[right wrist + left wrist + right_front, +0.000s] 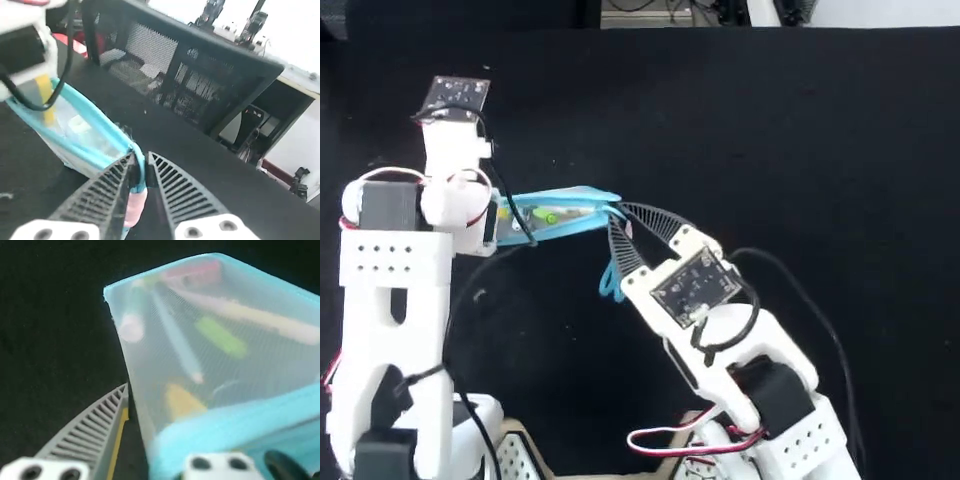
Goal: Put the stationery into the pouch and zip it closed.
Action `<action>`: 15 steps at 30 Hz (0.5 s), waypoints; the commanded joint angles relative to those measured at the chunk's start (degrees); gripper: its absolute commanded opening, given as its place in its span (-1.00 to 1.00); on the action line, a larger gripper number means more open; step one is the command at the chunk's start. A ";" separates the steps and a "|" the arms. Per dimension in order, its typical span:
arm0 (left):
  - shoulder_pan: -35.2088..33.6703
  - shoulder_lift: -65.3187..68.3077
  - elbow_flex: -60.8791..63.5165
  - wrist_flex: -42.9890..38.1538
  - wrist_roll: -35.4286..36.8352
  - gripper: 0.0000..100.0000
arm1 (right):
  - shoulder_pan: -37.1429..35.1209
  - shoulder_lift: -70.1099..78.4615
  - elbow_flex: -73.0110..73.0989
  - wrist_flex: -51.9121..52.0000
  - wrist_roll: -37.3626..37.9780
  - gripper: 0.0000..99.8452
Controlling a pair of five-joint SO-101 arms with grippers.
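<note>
At left-centre of the high view, your left gripper (502, 222) has its fingers clamped on one end of the translucent mesh pouch with light-blue trim (560, 212), anchoring it over the black table (800, 150). Coloured pens and markers (220, 337) lie inside. Move right: your right gripper (140, 172) pinches its fingers on the pouch's opposite blue corner, a blue loop (610, 282) dangling below. One end braced, the other pulled: the zip-closing step, I'd judge, though you can't tell whether the zip is fully shut.
</note>
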 commanded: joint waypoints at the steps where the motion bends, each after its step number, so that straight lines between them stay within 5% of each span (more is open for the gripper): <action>1: -0.04 -4.92 -4.00 0.97 1.93 -0.52 | -0.44 7.08 -7.43 0.00 0.35 -0.98; 15: -0.13 -25.14 -4.44 0.97 1.67 -0.59 | -0.35 24.04 -22.99 3.87 0.35 -0.98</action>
